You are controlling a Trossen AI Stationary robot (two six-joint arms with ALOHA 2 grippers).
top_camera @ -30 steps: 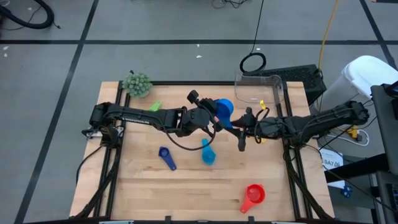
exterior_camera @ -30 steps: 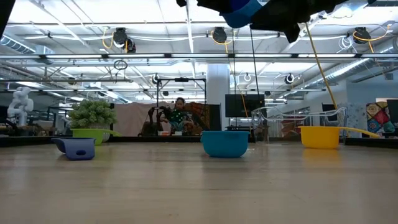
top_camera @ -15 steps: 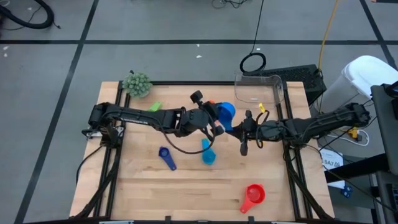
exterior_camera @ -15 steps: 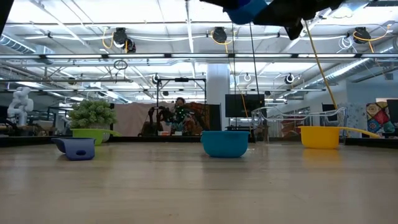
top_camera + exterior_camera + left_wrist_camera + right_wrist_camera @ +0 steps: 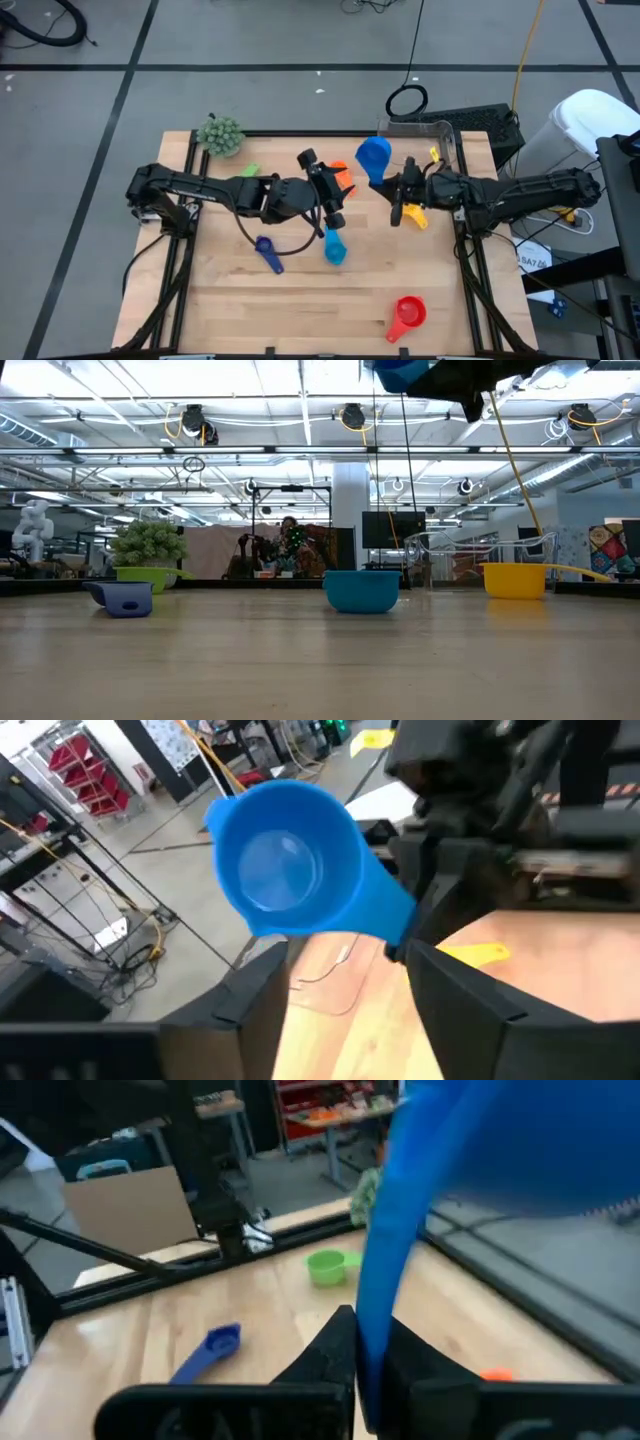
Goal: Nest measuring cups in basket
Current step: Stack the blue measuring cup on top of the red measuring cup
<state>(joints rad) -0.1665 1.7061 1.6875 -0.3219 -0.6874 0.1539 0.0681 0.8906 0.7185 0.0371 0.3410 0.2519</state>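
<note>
Pinching the blue cup (image 5: 373, 157) by its handle, the right gripper (image 5: 396, 190) lifts it beside the basket (image 5: 430, 135) — left gripper (image 5: 330, 187) open, empty.

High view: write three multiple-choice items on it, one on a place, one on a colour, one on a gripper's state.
1. The red cup lies: A in the basket; B on the table, by itself; C beside the fuzzy ball.
2. The cup in the right gripper is: A green; B orange; C blue.
3. The left gripper is: A open; B shut, empty; C shut on the red cup.
Key: B, it sits alone on bare wood; C, the blue cup is clamped by its handle; A, its fingers stand apart, holding nothing.
</note>
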